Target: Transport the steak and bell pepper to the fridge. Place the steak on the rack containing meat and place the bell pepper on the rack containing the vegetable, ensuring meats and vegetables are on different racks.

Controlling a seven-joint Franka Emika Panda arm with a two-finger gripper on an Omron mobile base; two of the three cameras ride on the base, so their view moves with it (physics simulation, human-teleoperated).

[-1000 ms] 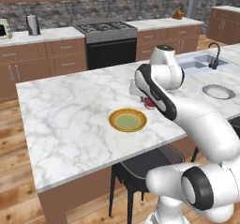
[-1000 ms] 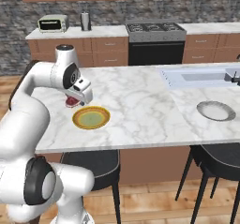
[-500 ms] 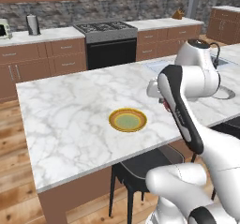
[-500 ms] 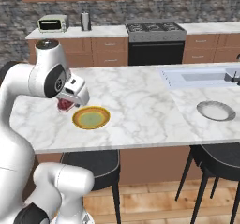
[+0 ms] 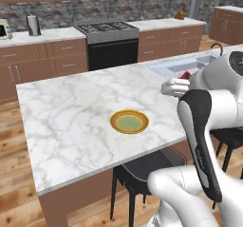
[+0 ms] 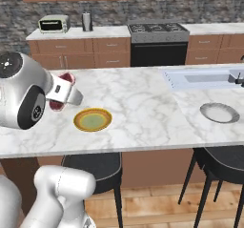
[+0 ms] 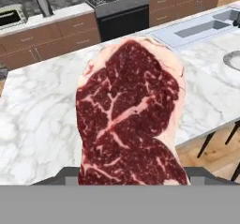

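Steak (image 7: 129, 120) is clamped in my gripper (image 6: 58, 94), standing edge-up right in front of the hand camera. Over the last second I've lifted it off the marble island beside the yellow plate (image 5: 129, 121), so pickup is done. The fridge leg is next; the pepper was likely moved already.
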